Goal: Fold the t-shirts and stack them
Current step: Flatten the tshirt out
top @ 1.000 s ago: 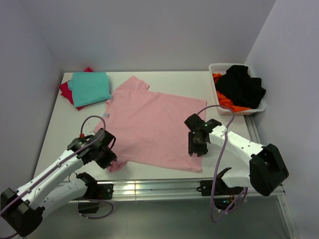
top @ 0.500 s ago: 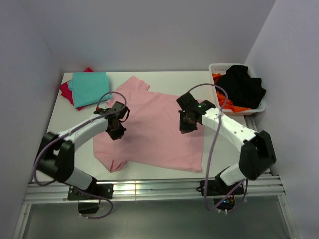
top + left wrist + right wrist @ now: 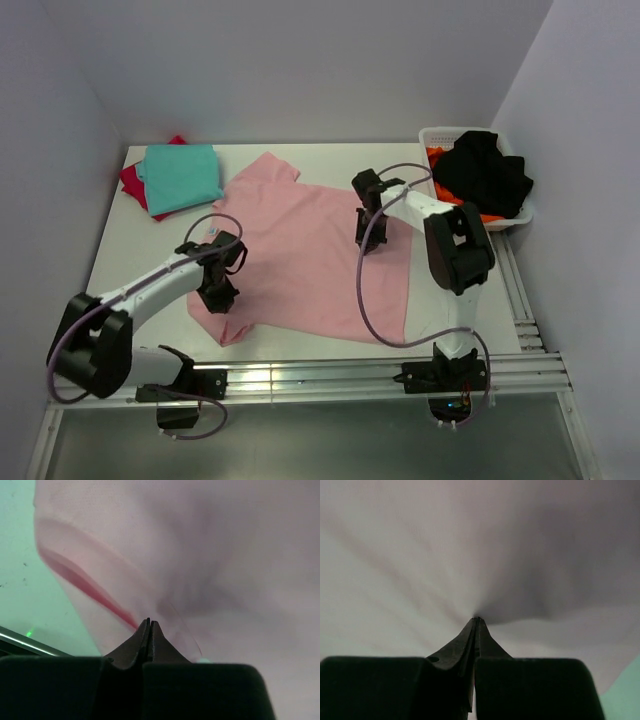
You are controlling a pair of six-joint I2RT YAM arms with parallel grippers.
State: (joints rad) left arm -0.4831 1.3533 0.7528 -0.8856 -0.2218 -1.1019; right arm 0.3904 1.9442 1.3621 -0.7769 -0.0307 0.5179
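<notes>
The light pink t-shirt (image 3: 300, 260) lies spread flat in the middle of the table. My left gripper (image 3: 217, 292) is down on its left part, just above the sleeve. In the left wrist view the left gripper (image 3: 150, 622) is shut, with pink cloth (image 3: 225, 555) and a hem fold at its tip. My right gripper (image 3: 366, 232) presses on the shirt's far right part. Its wrist view shows the right gripper (image 3: 478, 619) shut, and creases in the cloth (image 3: 420, 555) run together at the tip. A folded teal t-shirt (image 3: 182, 176) lies on a red one (image 3: 132, 182) at the far left corner.
A white basket (image 3: 430, 135) at the far right holds a black garment (image 3: 490, 170) and an orange one (image 3: 450, 205). Bare table (image 3: 130, 260) shows left of the pink shirt. Grey walls stand close on three sides. A metal rail runs along the near edge.
Both grippers left the shirt's near corners, moved in over it and shut. The right one went farther back; the left went up, then came back a little toward the sleeve.
</notes>
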